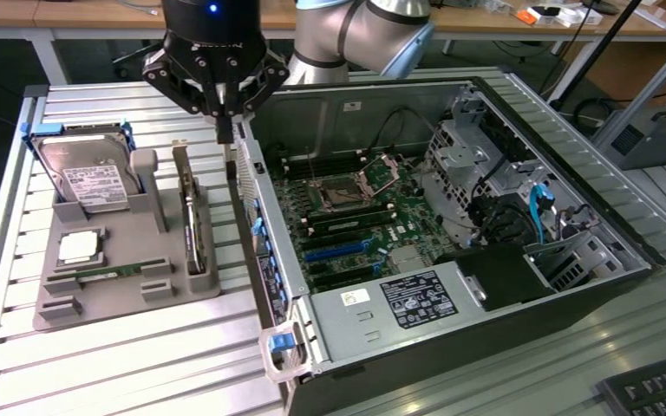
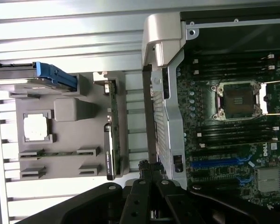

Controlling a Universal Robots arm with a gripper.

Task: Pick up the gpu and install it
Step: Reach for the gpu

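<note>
The gpu (image 1: 191, 218) stands on edge in a slot of the grey holder (image 1: 136, 299), its thin green board and silver bracket facing up. From the wrist view the gpu (image 2: 110, 140) is a narrow strip in the grey holder (image 2: 67, 114). My gripper (image 1: 226, 132) hangs shut above the gap between the holder and the open computer case's near wall (image 1: 257, 234), a little above and beside the gpu, with nothing between its fingers. In the wrist view my gripper (image 2: 147, 167) sits over that wall's edge. The motherboard (image 1: 362, 217) lies exposed inside, with blue slots (image 2: 219, 163).
The holder also carries a silver hard drive (image 1: 88, 180), a processor chip (image 1: 79, 248) and a RAM stick (image 1: 101, 273). The case's raised walls and drive cage (image 1: 484, 173) stand to the exterior view's right. A keyboard (image 1: 662, 390) lies at the near corner on that side.
</note>
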